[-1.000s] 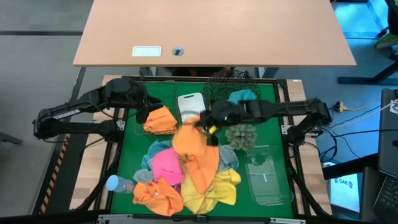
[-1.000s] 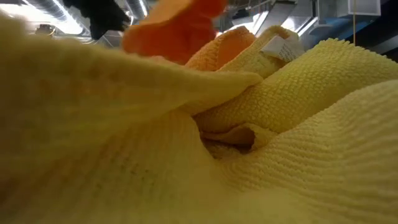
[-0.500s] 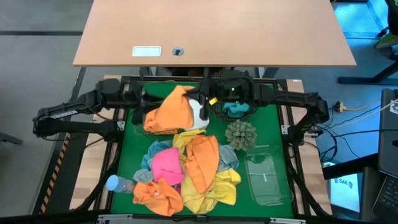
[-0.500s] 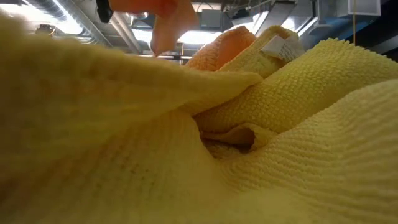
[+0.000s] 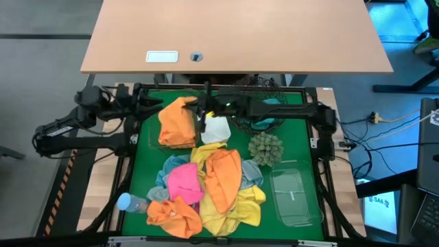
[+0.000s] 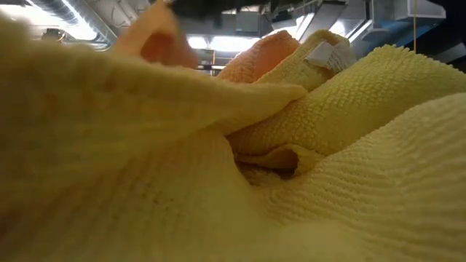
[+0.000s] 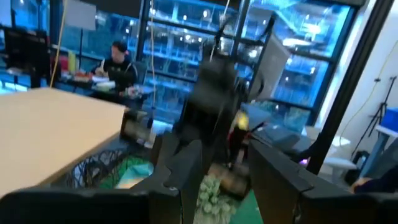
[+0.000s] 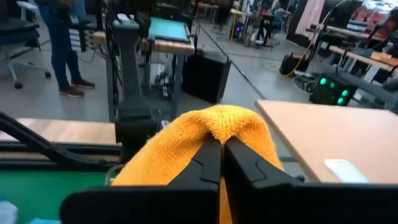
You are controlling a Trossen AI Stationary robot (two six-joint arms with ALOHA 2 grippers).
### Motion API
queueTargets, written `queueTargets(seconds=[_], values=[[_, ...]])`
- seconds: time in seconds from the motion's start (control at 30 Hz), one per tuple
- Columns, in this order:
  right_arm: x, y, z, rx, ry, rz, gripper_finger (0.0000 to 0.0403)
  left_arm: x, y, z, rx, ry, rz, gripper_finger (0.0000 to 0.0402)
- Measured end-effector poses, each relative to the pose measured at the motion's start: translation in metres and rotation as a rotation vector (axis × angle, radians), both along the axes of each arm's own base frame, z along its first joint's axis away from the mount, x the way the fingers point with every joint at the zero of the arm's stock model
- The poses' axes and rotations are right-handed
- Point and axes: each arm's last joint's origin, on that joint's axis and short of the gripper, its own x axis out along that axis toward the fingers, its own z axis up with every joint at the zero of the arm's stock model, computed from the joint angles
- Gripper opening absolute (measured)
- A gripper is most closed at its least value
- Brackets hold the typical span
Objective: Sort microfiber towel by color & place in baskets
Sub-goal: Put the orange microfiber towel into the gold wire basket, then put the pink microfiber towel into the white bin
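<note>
My right gripper (image 5: 201, 108) reaches across the far side of the table and is shut on an orange towel (image 5: 177, 121). It holds the towel over the dark square wire-grid basket (image 5: 153, 139) at the far left. The towel also shows in the right wrist view (image 8: 205, 134) and the low view (image 6: 154, 38). My left gripper (image 5: 152, 103) is open and empty beside the basket's far left corner. It also shows in the left wrist view (image 7: 221, 180). A pile of orange, pink, yellow and light blue towels (image 5: 206, 185) lies on the green mat. My right gripper pinches a raised fold of the orange towel (image 8: 219, 127) between its two fingers. The fingers come roughly level from the table's right side. The towel hangs down below and beyond the fingers, over the square basket. I cannot tell whether its lower part rests in the basket.
The small white tub (image 5: 215, 128) stands right of the square basket. The round black mesh basket (image 5: 255, 86) holds a teal towel (image 5: 263, 121). A spiky plant (image 5: 265, 147), the clear tray (image 5: 295, 195) and a blue-capped bottle (image 5: 127, 202) are also on the mat.
My right gripper has lifted the orange towel clear of the middle pile. It has carried the towel toward the far edge and then left, to over the square basket. My left gripper has drawn back a little toward the table's far left.
</note>
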Motion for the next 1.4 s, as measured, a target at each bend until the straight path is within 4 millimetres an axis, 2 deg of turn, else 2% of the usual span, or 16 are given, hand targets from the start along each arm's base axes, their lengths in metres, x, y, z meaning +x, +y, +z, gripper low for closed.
queueTargets(seconds=[0.17,0.33,0.43,0.63,0.77,0.9,0.97,1.07,1.2,1.4], values=[[0.024,-0.003,-0.049,0.008,0.067,-0.003,0.0004,-0.008,-0.002,0.002,0.007,-0.026,0.0,0.0125],[0.036,-0.004,-0.083,0.017,0.142,-0.003,0.0005,-0.009,-0.003,0.001,0.006,-0.021,0.0,0.0125],[0.038,-0.004,-0.091,0.02,0.162,-0.001,0.0005,-0.009,-0.003,-0.001,-0.001,0.002,-0.001,0.0125],[0.038,-0.004,-0.09,0.019,0.159,-0.001,0.0006,-0.009,-0.003,-0.003,-0.007,0.024,-0.001,0.0125],[0.039,-0.004,-0.084,0.024,0.136,-0.002,0.0035,-0.009,-0.003,-0.004,-0.009,0.029,-0.001,0.0125],[0.039,-0.004,-0.082,0.084,0.137,-0.013,0.0101,-0.009,-0.003,-0.004,-0.009,0.029,-0.002,0.0125],[0.041,-0.004,-0.074,0.117,0.129,-0.02,0.0135,-0.009,-0.003,-0.004,-0.009,0.03,-0.002,0.0125],[0.043,0.0,-0.055,0.127,0.153,-0.015,0.0175,-0.009,-0.003,-0.004,-0.01,0.032,-0.002,0.0125],[0.039,0.003,-0.023,0.12,0.284,-0.012,0.021,-0.009,-0.003,-0.005,-0.012,0.039,-0.003,0.0125],[0.012,0.007,0.025,0.13,0.512,0.02,0.0219,-0.008,-0.002,-0.007,-0.024,0.062,-0.004,0.0125]])
